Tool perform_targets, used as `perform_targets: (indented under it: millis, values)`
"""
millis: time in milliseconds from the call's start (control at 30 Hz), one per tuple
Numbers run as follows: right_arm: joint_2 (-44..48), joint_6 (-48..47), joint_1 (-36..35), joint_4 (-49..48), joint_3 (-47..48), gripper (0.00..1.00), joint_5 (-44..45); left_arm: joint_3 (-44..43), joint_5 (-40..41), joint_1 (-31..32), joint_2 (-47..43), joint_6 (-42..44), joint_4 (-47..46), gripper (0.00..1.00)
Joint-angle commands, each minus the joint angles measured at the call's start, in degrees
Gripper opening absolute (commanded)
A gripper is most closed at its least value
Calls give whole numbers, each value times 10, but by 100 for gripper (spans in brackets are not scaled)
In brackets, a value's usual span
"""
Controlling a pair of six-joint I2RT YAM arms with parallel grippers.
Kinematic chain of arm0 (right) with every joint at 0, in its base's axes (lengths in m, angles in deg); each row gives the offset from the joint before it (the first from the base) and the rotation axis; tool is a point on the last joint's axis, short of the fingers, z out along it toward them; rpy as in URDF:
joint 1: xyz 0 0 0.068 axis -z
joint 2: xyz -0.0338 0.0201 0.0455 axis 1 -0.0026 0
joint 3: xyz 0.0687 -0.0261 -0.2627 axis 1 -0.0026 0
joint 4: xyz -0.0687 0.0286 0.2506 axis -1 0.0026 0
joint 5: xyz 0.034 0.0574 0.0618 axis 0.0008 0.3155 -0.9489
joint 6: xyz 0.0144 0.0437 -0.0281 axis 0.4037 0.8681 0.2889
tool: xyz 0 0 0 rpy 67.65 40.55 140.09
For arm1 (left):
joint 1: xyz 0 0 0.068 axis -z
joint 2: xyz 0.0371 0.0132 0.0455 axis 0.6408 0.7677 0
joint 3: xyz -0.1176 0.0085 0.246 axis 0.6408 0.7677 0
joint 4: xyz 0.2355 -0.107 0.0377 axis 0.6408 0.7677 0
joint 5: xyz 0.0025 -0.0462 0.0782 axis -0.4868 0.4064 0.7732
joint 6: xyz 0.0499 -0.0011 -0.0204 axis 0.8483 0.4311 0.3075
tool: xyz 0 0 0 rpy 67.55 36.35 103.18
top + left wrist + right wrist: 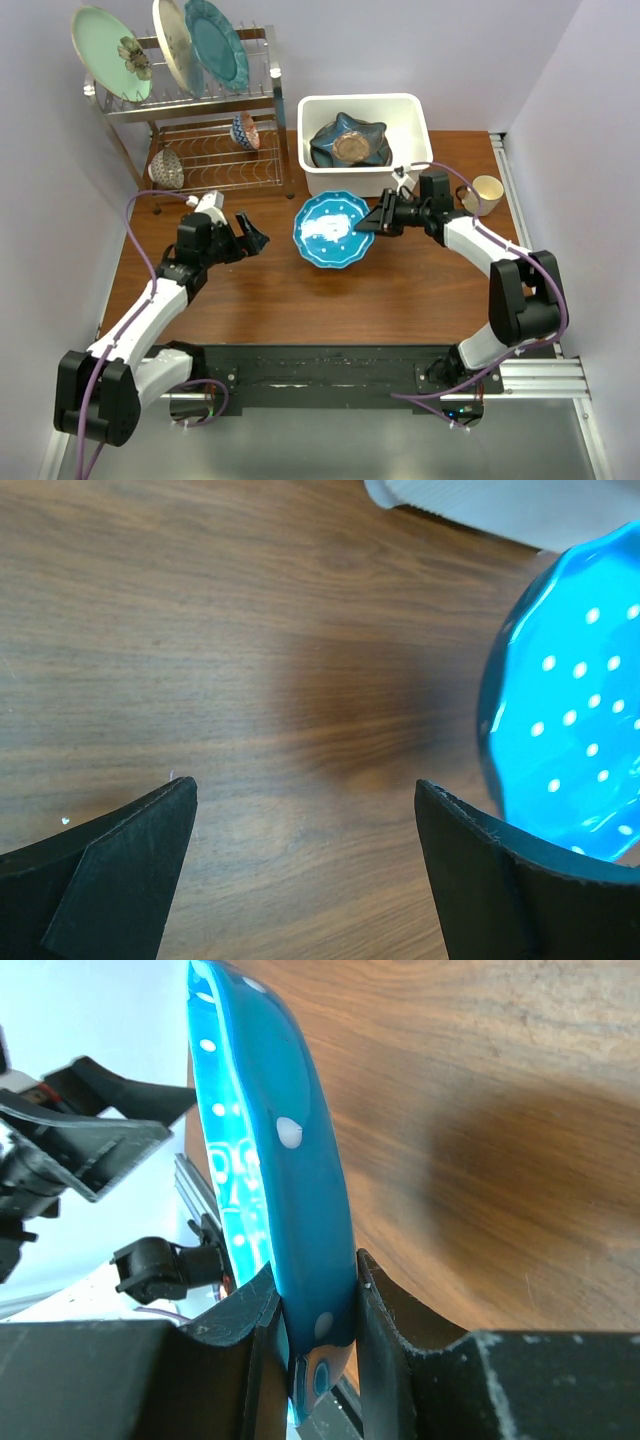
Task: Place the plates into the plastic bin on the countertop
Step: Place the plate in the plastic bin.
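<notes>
**Right end effector grips the blue scalloped plate just in front of the plastic bin.**

From above, the plate hangs over the tabletop; contact cannot be judged. A dark-blue star-shaped plate lies in the bin. The left end effector hovers left of the plate, jaws spread. The left wrist view crops most of the plate and bin. The right wrist view shows fingers clamped on the plate's rim.
</notes>
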Motion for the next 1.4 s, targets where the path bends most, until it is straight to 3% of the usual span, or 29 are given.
perform_targets:
  millis: [0, 633, 1367]
  values:
    - [25, 17, 5, -24, 64, 0, -70, 8, -15, -6, 11, 14, -33, 94]
    - [-51, 89, 35, -57, 239, 0, -68, 30, -33, -6, 37, 24, -61, 94]
    - [-206, 216, 84, -124, 430, 0, -43, 19, -45, -6, 47, 39, -55, 93]
